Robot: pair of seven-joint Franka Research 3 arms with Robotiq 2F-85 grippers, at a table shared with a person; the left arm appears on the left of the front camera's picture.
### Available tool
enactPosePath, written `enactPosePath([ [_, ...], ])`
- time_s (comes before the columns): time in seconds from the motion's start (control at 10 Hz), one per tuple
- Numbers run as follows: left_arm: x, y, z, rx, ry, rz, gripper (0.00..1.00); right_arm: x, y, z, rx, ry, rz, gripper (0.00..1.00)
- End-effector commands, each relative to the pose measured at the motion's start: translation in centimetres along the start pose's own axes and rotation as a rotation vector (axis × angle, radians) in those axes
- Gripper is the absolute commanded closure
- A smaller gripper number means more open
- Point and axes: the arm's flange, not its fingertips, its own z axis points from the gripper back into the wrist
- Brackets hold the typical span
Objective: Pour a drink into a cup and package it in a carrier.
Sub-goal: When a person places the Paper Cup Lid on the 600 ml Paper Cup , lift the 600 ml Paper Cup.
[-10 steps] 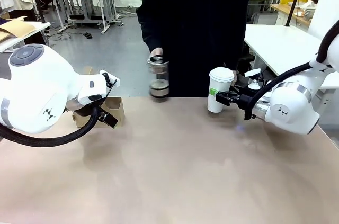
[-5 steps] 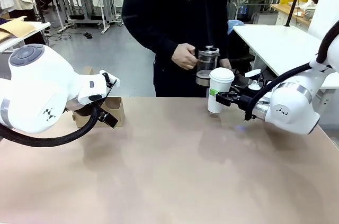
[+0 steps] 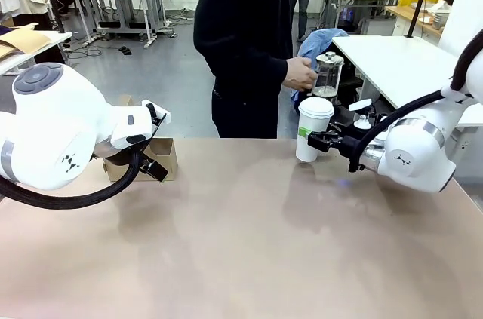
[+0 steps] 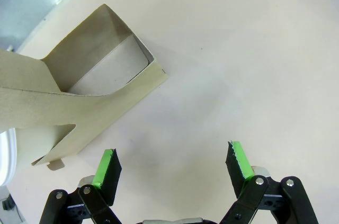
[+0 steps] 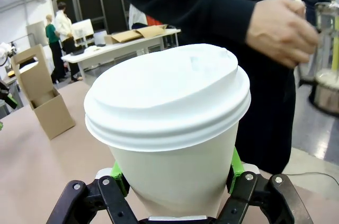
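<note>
A white paper cup [image 3: 312, 130] with a white lid is held just above the table at the right. My right gripper [image 3: 318, 140] is shut around its lower wall; in the right wrist view the cup [image 5: 175, 128] sits between the green pads [image 5: 236, 163]. The lid hides the drink. The brown cardboard carrier [image 3: 160, 157] stands at the left, partly behind my left arm. My left gripper [image 4: 172, 161] hangs open above bare table just beside the carrier [image 4: 95, 89], holding nothing. A person's hand [image 3: 301, 74] holds a glass jug [image 3: 327, 75] above and behind the cup.
The person stands at the far edge, close behind the cup. The carrier [image 5: 43, 99] shows far off in the right wrist view. A white side table [image 3: 400, 62] lies beyond my right arm. The tan tabletop [image 3: 241, 243] is open in the middle and front.
The person has carried the glass jug from left of centre to the right, up behind the cup, and has turned sideways. Both arms and the cup have stayed put.
</note>
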Motion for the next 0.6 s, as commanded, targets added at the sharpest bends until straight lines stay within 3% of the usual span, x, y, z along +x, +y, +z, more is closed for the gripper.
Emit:
enactPosePath([
  [0.0, 0.0, 0.1, 0.0, -0.002, -0.001, 0.002, 0.00, 0.4, 0.0, -0.1, 0.008, -0.006, 0.001, 0.20],
  [0.5, 0.0, 0.1, 0.0, -0.002, -0.001, 0.002, 0.00, -0.4, 0.0, 0.3, -0.004, 0.006, -0.005, 0.20],
])
